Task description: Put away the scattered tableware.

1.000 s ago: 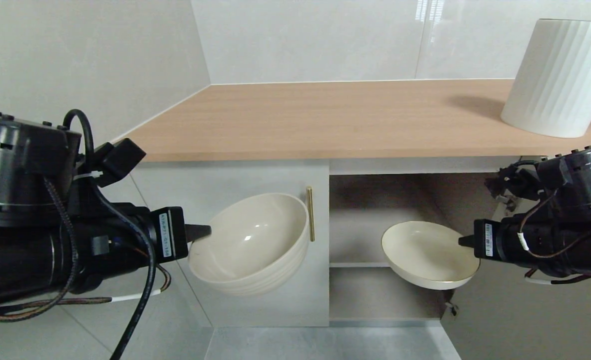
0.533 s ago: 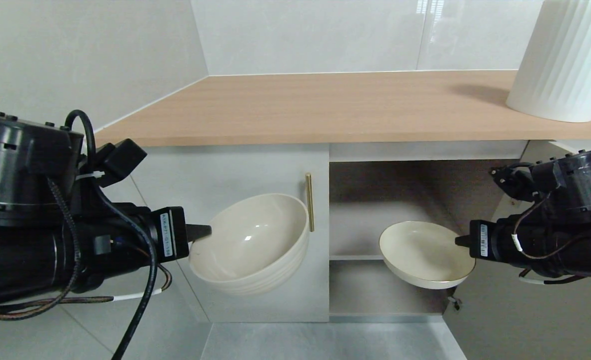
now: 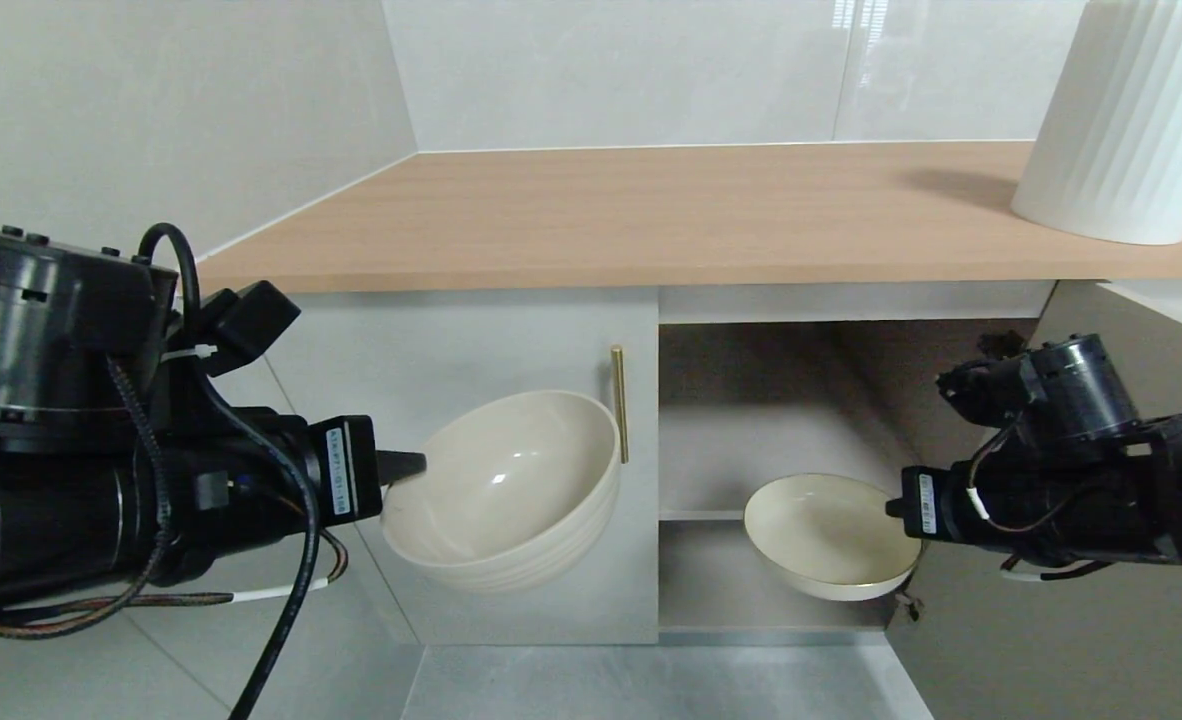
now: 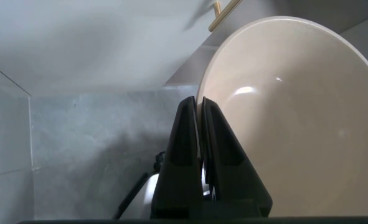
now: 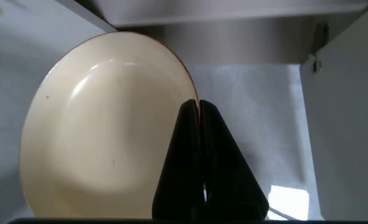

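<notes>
Two dishes held below the wooden counter (image 3: 651,210).
The left gripper (image 3: 413,466) pinches the rim of the deep cream bowl (image 3: 506,490), tilted before the closed door (image 3: 471,350), near its gold handle (image 3: 618,405). The right gripper (image 3: 893,507) clamps the rim of the shallow bowl (image 3: 826,535) before the open compartment (image 3: 751,400). A white ribbed container (image 3: 1131,120) stands far right.

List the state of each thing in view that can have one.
left hand: shut on the deep bowl's rim.
deep bowl: held tilted, before the left cabinet door.
right hand: shut on the shallow dish's rim.
shallow dish: held in the air at the right compartment.
left cabinet door: closed.
right compartment: open.
white ribbed vessel: upright on the countertop.
</notes>
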Motion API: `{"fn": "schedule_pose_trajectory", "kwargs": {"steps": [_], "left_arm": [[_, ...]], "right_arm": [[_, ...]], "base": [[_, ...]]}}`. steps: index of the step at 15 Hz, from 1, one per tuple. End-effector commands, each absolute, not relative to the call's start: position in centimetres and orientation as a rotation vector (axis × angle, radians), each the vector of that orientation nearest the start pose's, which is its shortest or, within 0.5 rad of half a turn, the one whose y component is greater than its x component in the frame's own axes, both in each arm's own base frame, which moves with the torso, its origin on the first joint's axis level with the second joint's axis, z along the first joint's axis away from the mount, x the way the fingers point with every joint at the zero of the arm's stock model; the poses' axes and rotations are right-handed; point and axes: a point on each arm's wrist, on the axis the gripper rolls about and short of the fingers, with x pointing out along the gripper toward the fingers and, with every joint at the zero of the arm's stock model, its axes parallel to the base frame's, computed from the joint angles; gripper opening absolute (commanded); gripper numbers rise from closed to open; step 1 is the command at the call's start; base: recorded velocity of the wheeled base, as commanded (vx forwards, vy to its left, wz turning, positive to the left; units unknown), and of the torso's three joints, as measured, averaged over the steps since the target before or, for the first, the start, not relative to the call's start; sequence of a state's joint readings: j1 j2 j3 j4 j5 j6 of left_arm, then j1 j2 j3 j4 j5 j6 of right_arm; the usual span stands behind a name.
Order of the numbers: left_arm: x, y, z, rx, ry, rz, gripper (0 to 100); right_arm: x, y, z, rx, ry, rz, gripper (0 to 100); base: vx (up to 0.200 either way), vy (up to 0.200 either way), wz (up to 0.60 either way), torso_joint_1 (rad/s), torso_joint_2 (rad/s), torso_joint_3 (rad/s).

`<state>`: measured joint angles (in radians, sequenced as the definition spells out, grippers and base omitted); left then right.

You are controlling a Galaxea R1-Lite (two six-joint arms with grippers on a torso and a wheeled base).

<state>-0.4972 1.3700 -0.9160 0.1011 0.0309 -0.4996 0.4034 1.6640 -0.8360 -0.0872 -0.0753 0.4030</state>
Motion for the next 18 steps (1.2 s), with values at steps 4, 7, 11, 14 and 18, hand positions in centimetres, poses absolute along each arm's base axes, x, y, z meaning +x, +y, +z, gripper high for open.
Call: {"fn": "schedule_pose_trajectory", "kwargs": {"steps": [4,7,11,14,18], "left_arm": [[19.3,-10.4,22.9,-0.329,0.647,-0.305,0],[19.4,-10.4,22.9,-0.329,0.648,-0.303,0],[19.4,-10.5,22.8,-0.327,0.653,-0.303,0],[19.8,-10.7,22.2,-0.320,0.674,-0.296,0],[19.8,-10.8,22.1,-0.318,0.678,-0.295,0]], "right_arm": [[31.9,13.0,7.4,0.241,0.817,0.043,0],[34.6,13.1,5.2,0.272,0.776,-0.006,0],[37.6,13.2,2.5,0.300,0.754,-0.103,0],[40.2,11.7,0.9,0.314,0.720,-0.204,0],[41.4,11.6,0.7,0.327,0.669,-0.269,0]], "base": [[0.000,0.000,0.00,0.000,0.00,0.000],[0.000,0.000,0.00,0.000,0.00,0.000],[0.000,0.000,0.00,0.000,0.00,0.000],[0.000,0.000,0.00,0.000,0.00,0.000],[0.000,0.000,0.00,0.000,0.00,0.000]]}}
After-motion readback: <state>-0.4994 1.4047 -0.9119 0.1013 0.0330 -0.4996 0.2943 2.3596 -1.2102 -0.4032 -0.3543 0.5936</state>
